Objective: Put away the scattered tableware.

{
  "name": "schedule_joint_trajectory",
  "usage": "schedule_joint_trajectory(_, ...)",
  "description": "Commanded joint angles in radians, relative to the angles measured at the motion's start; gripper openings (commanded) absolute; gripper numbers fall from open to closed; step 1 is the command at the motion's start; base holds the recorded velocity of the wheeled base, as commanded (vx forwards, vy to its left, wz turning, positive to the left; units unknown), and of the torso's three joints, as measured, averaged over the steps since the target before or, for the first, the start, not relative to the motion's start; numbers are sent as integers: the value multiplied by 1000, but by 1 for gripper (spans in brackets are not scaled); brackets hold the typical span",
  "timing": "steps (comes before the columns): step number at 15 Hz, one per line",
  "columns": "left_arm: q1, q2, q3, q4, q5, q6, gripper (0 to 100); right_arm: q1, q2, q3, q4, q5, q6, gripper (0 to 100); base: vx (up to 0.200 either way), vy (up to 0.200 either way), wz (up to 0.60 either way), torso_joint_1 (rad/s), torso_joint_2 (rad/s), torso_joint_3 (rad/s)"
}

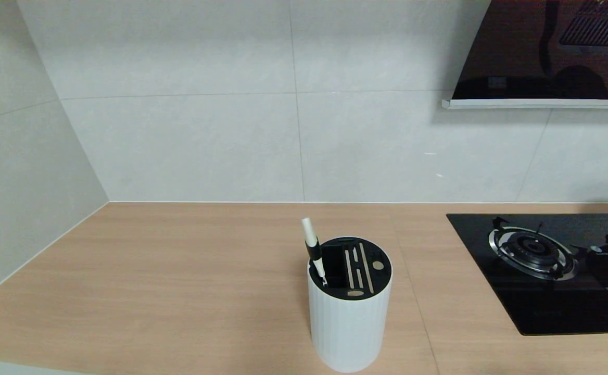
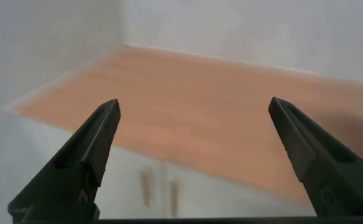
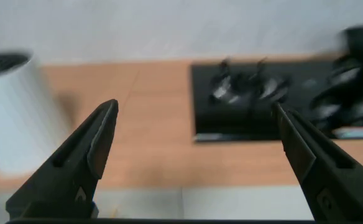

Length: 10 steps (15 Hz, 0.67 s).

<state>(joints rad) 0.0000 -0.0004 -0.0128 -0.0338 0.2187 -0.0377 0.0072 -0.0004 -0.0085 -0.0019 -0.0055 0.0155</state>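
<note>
Head view: a white ribbed holder (image 1: 349,317) with a black slotted top stands on the wooden countertop (image 1: 179,271), near and about centre. A gas hob (image 1: 543,281) is set into the counter to its right, well apart from it. The piece of tableware identified is one white-handled utensil (image 1: 312,245) with a black band. It is already seated in a slot on the holder's left side, its long axis close to upright and its handle leaning slightly up and to the left. Left wrist view: the left gripper (image 2: 194,102) has its fingers spread wide with nothing between them. It is held off the near edge of the counter, with cabinet doors (image 2: 163,193) below, and faces the bare left stretch towards the wall corner. Right wrist view: the right gripper (image 3: 194,106) also has its fingers spread wide and is empty. It is held off the near edge, with the holder (image 3: 13,118) and the hob (image 3: 262,99) both ahead of it across the counter. Assessment: the right arm is judged the nearer to the holder, and the left arm is better placed for the left end of the counter. Any insertion would have to come down from above, in line with the slots' vertical axis. Which piece is to be collected next cannot be determined from these views.
</note>
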Motion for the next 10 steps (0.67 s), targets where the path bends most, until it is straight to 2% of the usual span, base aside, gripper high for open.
schedule_joint_trajectory(1, 0, 0, 13, 5, -108, 4, 100, 0, 0, 9, 0, 15, -16, 100, 0, 0, 0, 0, 0, 0)
schedule_joint_trajectory(2, 0, 0, 13, 6, -119, 9, 100, 0, 2, 9, 0, 16, -20, 100, 0, 0, 0, 0, 0, 0)
schedule_joint_trajectory(3, 0, 2, 13, 28, -165, 41, 100, 0, 0, 9, 0, 22, -23, 100, 0, 0, 0, 0, 0, 0)
schedule_joint_trajectory(4, 0, 2, 13, 37, -214, 87, 100, 0, 2, 9, 0, 22, -25, 100, 0, 0, 0, 0, 0, 0)
schedule_joint_trajectory(6, 0, 2, 13, 37, -217, 130, 100, 0, 0, 9, 0, 22, -23, 100, 0, 0, 0, 0, 0, 0)
schedule_joint_trajectory(8, 0, 2, 13, 35, -217, 58, 100, 0, 0, 9, 0, 22, -22, 100, 0, 0, 0, 0, 0, 0)
schedule_joint_trajectory(9, 0, 2, 13, 34, -216, 41, 100, 0, 0, 9, 0, 22, -22, 100, 0, 0, 0, 0, 0, 0)
schedule_joint_trajectory(10, 0, 2, 13, 34, -216, 42, 100, 0, 0, 9, 0, 22, -22, 100, 0, 0, 0, 0, 0, 0)
